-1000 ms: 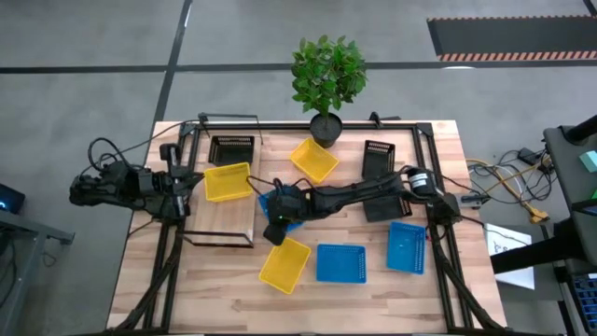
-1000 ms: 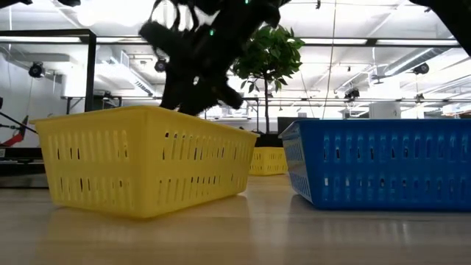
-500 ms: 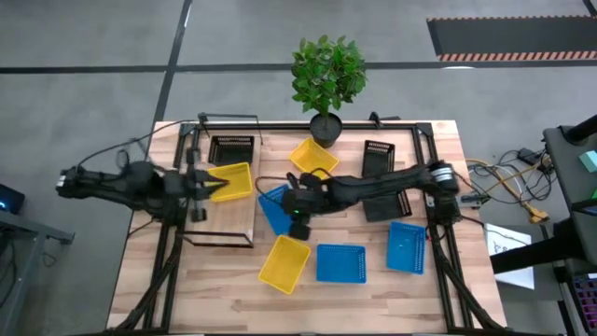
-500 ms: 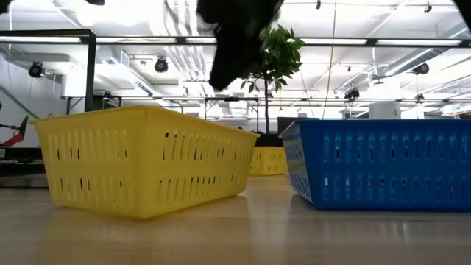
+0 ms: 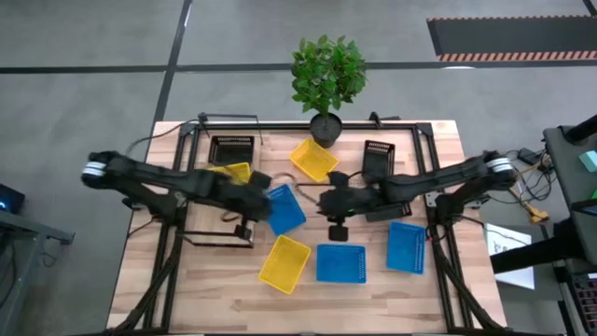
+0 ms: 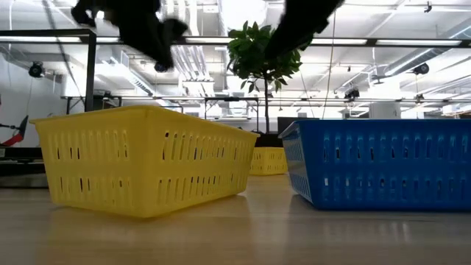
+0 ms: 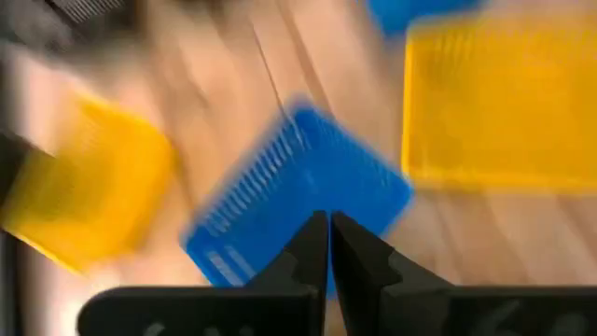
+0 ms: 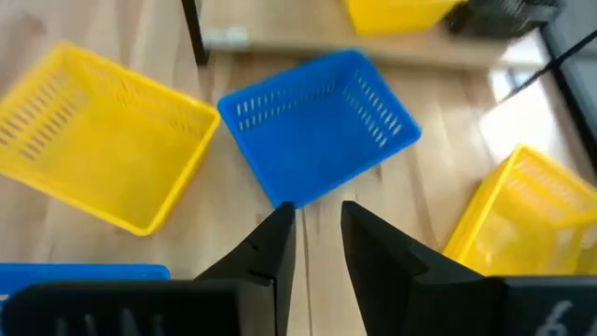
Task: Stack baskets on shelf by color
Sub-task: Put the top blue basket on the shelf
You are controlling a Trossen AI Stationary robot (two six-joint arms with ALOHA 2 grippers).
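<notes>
Since the earlier frame your right gripper (image 5: 334, 227) has drawn back, fingers slightly parted and empty, from the blue plastic mesh basket (image 5: 284, 207) lying beside the wooden shelf (image 5: 224, 207), while your left gripper (image 5: 250, 224), fingers pressed together, has stretched over to it.

One basket (image 5: 284, 207) is found mid-table, just right of the shelf (image 5: 222, 207), with three baskets (image 5: 340, 262) lined up nearer.
</notes>
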